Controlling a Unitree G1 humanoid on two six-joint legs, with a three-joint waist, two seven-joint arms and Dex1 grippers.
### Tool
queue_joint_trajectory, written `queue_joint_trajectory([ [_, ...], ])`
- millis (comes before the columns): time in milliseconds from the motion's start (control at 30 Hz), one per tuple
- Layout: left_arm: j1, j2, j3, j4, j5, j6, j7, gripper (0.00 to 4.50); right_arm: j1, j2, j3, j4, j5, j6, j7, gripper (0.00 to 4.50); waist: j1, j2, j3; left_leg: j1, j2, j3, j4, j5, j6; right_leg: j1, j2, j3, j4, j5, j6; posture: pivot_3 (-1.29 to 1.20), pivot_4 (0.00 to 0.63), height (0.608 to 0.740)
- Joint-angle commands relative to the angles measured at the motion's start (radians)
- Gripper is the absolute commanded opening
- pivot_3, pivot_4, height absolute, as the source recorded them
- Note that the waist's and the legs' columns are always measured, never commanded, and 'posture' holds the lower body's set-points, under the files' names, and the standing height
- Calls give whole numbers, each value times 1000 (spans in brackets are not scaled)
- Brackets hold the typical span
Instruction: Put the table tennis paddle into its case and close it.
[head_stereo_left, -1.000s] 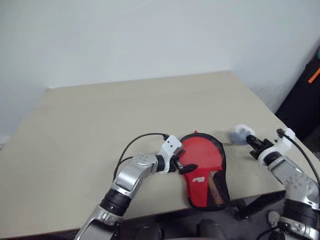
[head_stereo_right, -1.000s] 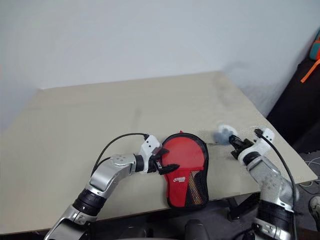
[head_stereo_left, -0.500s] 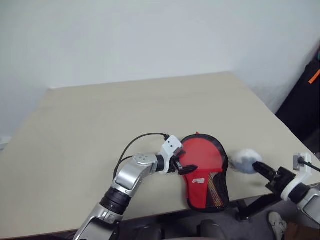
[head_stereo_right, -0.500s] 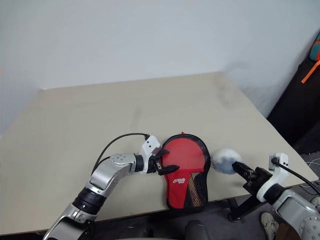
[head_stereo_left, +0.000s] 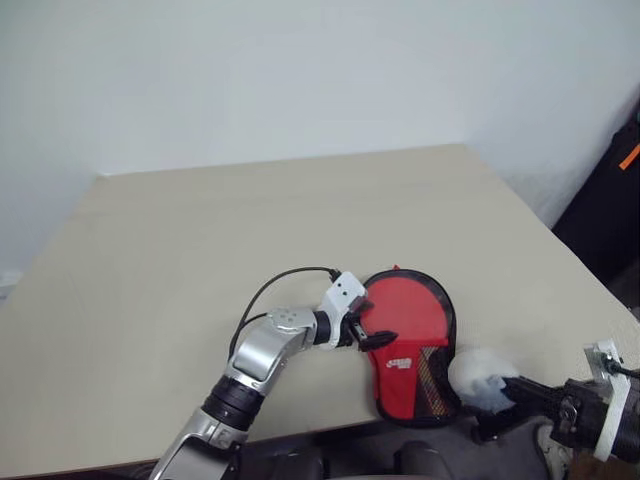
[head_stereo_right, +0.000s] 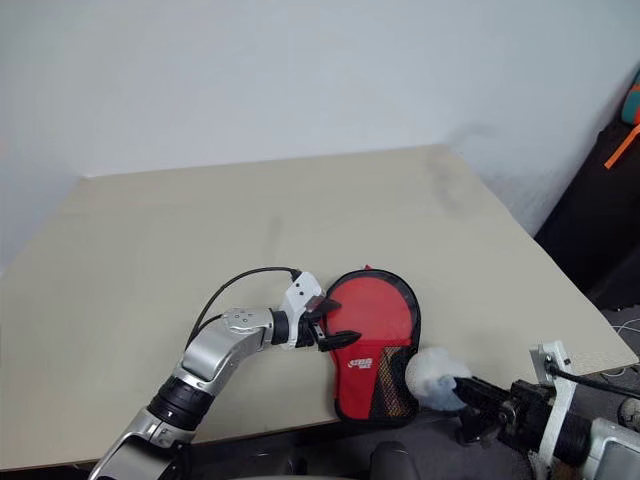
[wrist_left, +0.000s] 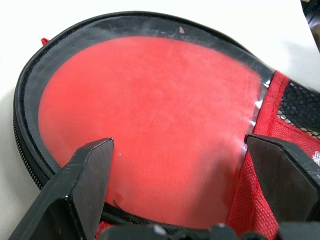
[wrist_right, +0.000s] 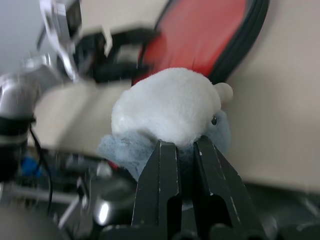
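Case (head_stereo_left: 412, 345) at the near edge of the desk (head_stereo_left: 200, 250), soft red fabric with a mesh patch and black zip edging, red face of the table tennis paddle (wrist_left: 150, 125) visible through its clear window half. Probably light and floppy as a pouch yet stiffened by the flat bat inside, so best pinned at the rim or taken by the zip pull, not by the slick window. Left pincer (wrist_left: 185, 185) spread wide over the window edge, gripping nothing; right pincer (wrist_right: 185, 150) clamped on a pale grey-blue plush toy (wrist_right: 170, 112), off the desk's near edge, beside the case.
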Motion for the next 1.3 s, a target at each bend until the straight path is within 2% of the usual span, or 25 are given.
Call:
queue_joint_trajectory([
  [33, 50, 17, -31, 94, 24, 95, 16, 4500, 37, -30, -12, 5, -43, -27, 59, 14, 0, -3, -2, 0, 0, 0, 0, 0, 0, 0, 0, 0, 0, 0, 0, 0, 0, 740],
  [400, 36, 13, -27, 118, 24, 92, 9, 4500, 219, -52, -99, -44, -77, -75, 210, 14, 0, -3, -2, -1, 1, 1, 1, -2, 0, 0, -1, -2, -2, 0, 0, 0, 0, 740],
  [533, 28, 6, -31, 131, 24, 88, 5, 4500, 130, -25, -99, -32, -31, -94, 142, 14, 0, -3, -1, -3, 2, 1, 3, -2, 0, -1, -1, -3, -3, 0, 0, 0, 0, 740],
  [633, 25, 2, -35, 137, 24, 88, 3, 4500, 52, 21, -48, -68, 23, -108, 80, 14, 0, -2, -2, -9, 3, 0, 6, -2, 0, -2, -1, -6, -5, 0, 0, 0, 0, 740],
  [767, 27, 0, -33, 137, 26, 87, 6, 4500, -24, 97, 51, -76, -43, -141, -28, 14, 1, -2, -2, -13, 4, -1, 6, -2, 0, -3, -1, -9, -6, 0, 0, 0, 0, 740],
  [967, 34, 3, -24, 126, 31, 83, 19, 4500, -171, 219, 181, 40, -170, -183, -227, 14, 0, -2, -2, -13, 3, -1, 6, -2, 0, -3, -1, -8, -5, 0, 0, 0, 0, 740],
  [1267, 35, -1, -10, 125, 31, 87, 31, 4500, -276, 318, 268, 128, -270, -224, -325, 14, -4, 0, -5, -9, 4, -1, 4, -2, 0, -3, 0, -7, -2, 0, 0, 0, 0, 740],
  [1300, 34, -3, -10, 126, 31, 86, 32, 4500, -281, 321, 271, 131, -274, -224, -329, 665, -3, -1, -5, -8, 4, -1, 4, -2, 0, -2, 0, -7, -2, 0, 0, 0, 0, 740],
])
